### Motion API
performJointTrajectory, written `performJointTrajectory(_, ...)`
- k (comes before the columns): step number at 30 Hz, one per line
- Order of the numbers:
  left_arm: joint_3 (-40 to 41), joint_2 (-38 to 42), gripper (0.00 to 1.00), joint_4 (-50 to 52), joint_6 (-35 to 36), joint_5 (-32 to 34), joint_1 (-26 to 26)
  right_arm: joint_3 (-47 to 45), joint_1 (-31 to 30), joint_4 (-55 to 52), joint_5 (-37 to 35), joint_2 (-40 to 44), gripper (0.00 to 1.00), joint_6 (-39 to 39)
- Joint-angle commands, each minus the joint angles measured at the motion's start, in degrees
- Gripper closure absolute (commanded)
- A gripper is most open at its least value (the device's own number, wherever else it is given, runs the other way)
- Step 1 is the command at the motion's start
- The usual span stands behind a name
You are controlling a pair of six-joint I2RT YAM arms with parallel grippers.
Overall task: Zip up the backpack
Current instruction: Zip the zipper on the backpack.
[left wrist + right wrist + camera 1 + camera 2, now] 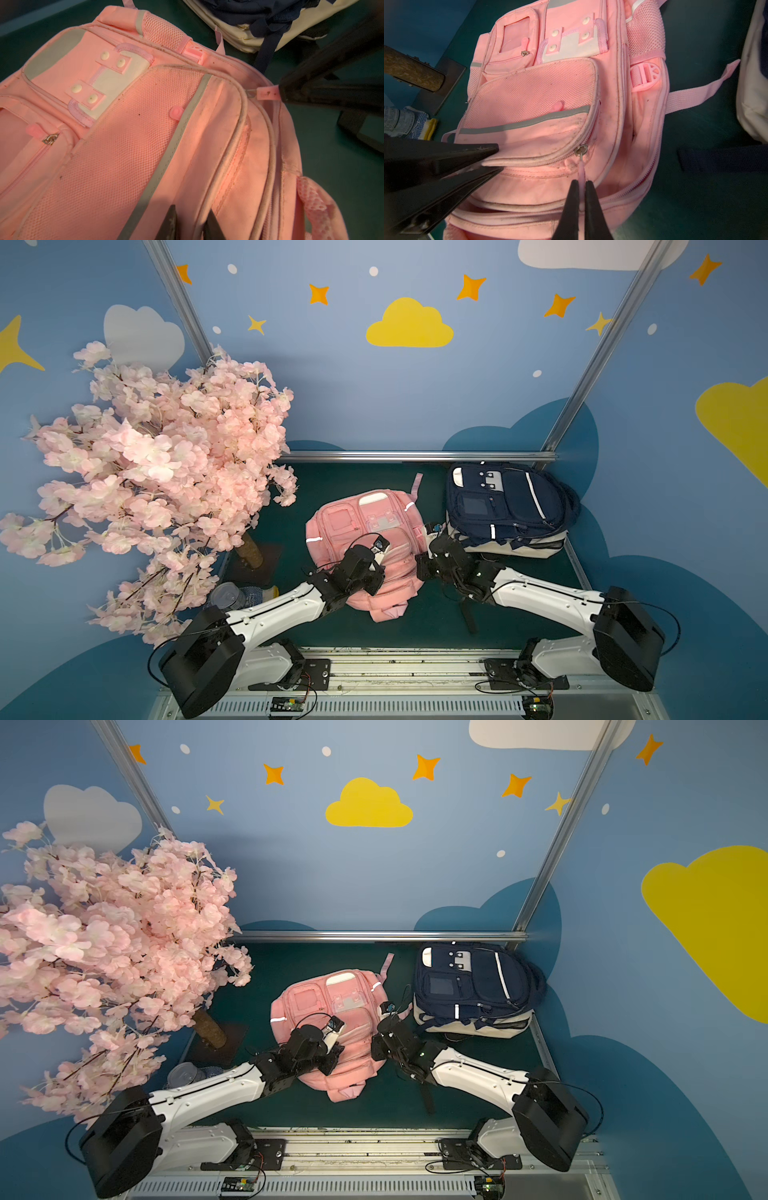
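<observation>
Backpack matt cloth and mesh; zip pull smooth plastic, slider shiny metal

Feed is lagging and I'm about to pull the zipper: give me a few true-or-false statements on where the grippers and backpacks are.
1. The right gripper is shut on the pink backpack's zipper pull. True.
2. The navy backpack lies on top of the pink one. False: the navy backpack lies beside it on the green mat.
3. The left gripper is at the navy backpack. False: its jaws straddle the pink backpack's front pocket edge.
4. The blossom tree stands on the left gripper's side. True.
</observation>
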State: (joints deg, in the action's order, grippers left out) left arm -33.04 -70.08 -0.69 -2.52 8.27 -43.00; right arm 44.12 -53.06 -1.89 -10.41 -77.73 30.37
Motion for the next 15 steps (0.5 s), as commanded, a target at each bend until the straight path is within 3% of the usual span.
performJointTrajectory(1, -4.05, -0.84, 0.60, 2.80, 0.06, -3.27, 0.38, 1.68, -1.40, 0.09, 4.04, 0.88, 1.00, -2.37)
performJointTrajectory(5, -7.86, -2.80, 0.46, 3.00, 0.21, -5.60, 0.38, 1.41, -2.75, 1.10, 4.59, 1.15, 1.00, -2.44)
performJointTrajectory(15, -9.89, -9.32, 0.46, 2.01, 1.93, -9.32, 0.38, 0.47, -4.33, 1.81, 4.38, 3.25, 1.00, -2.33)
